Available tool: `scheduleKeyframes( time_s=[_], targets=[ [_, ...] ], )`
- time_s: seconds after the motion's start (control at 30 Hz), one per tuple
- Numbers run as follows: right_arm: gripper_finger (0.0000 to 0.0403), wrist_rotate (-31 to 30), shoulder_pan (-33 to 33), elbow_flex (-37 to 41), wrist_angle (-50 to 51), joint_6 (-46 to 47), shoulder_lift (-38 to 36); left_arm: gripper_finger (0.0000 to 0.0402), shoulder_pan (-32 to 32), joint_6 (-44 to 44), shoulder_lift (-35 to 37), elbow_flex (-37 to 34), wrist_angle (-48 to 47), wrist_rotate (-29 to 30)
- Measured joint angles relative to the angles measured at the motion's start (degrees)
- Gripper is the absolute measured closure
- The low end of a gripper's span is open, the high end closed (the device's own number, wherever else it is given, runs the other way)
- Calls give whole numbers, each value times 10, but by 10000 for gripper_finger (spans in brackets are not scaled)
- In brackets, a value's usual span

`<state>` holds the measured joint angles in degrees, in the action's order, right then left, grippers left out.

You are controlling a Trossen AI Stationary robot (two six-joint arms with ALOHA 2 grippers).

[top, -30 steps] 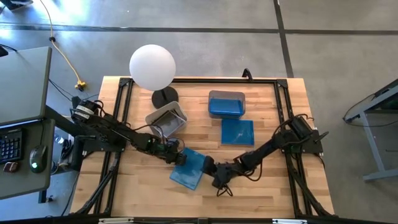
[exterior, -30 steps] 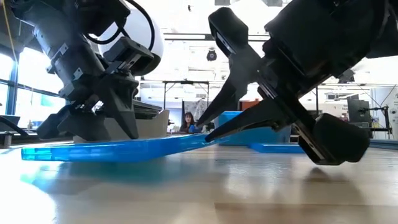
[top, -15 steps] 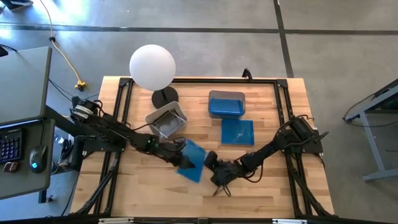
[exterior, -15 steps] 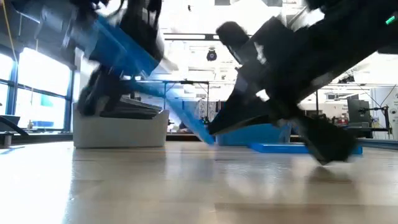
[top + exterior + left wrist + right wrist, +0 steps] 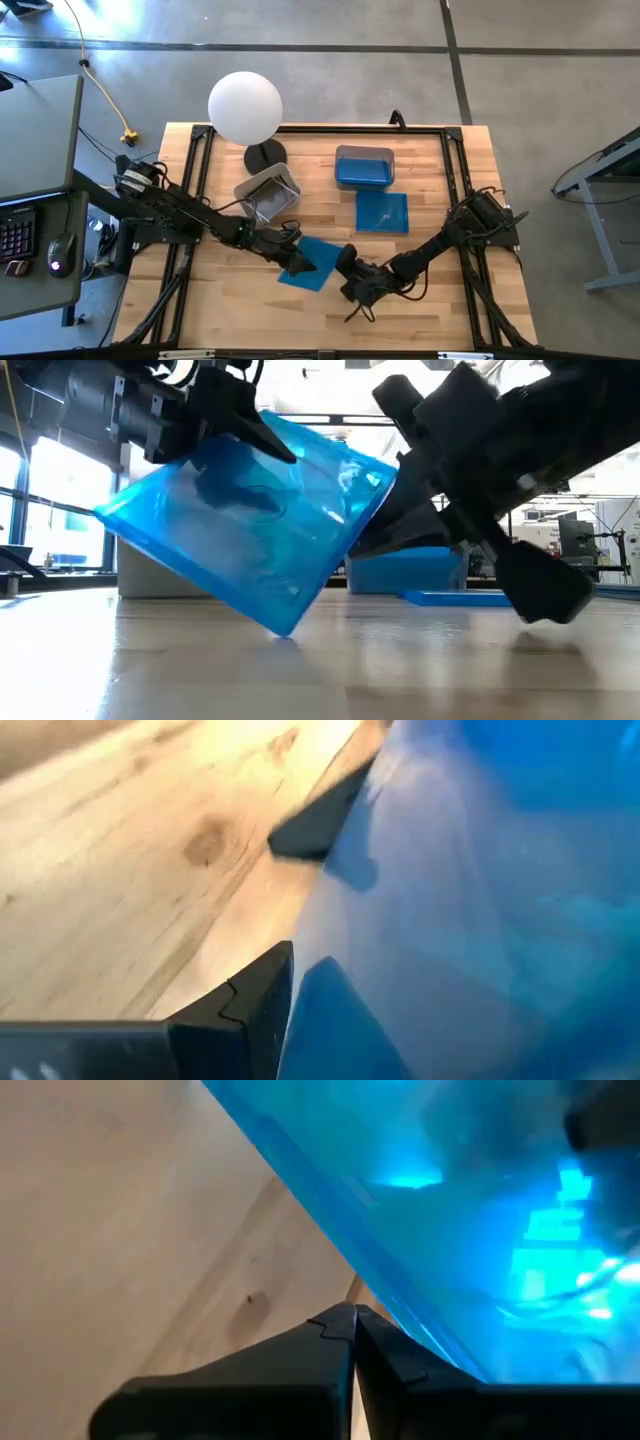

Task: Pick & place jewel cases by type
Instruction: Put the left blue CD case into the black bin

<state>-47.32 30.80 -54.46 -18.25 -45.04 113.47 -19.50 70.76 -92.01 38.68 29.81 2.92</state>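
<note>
A translucent blue jewel case (image 5: pixel 250 530) stands tilted at the table's middle front, and my left gripper (image 5: pixel 292 256) grips its raised left side. My right gripper (image 5: pixel 343 262) is shut, and its fingertips (image 5: pixel 338 1318) sit just beneath the case's right edge (image 5: pixel 330 1250). Whether they touch it, I cannot tell. A second blue case (image 5: pixel 382 212) lies flat farther back. Another blue one lies in the far tub (image 5: pixel 364 167). The grey tub (image 5: pixel 268 193) tilts beside my left arm. My left gripper holds the blue case by its raised upper-left edge (image 5: pixel 235 445), with one finger (image 5: pixel 250 1010) on its upper face. The other finger is hidden by the case. The fingers come from the table's left, slanting down. The case is tilted steeply, with its lowest corner (image 5: pixel 283 628) on the table.
A white globe lamp (image 5: pixel 245 107) on a dark round base (image 5: pixel 265 155) stands at the far left of the table. A black frame (image 5: pixel 455 180) runs around the tabletop. Bare wood lies along the near edge (image 5: pixel 330 320).
My left gripper has tipped upward and rolled. This raised the blue case from lying flat to standing steeply on one corner. My right gripper has shut, turned and shifted a little toward the case's right edge.
</note>
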Motion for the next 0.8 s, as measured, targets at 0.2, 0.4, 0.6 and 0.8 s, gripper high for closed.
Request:
scheduleKeyframes(
  time_s=[0.2, 0.4, 0.6, 0.8],
  targets=[
    [402, 3, -1, 0, 3, 1, 0, 225, 0, -56, 0, 0, -13, 4],
    [402, 5, 0, 0, 2, 1, 0, 225, 1, -49, 0, 0, -57, 19],
    [402, -19, 0, 1, 5, 1, 0, 227, 0, -45, 0, -1, -104, 27],
    [402, -74, 4, 1, 48, 24, 0, 284, 0, -44, 0, -1, -95, 27]
  ],
)
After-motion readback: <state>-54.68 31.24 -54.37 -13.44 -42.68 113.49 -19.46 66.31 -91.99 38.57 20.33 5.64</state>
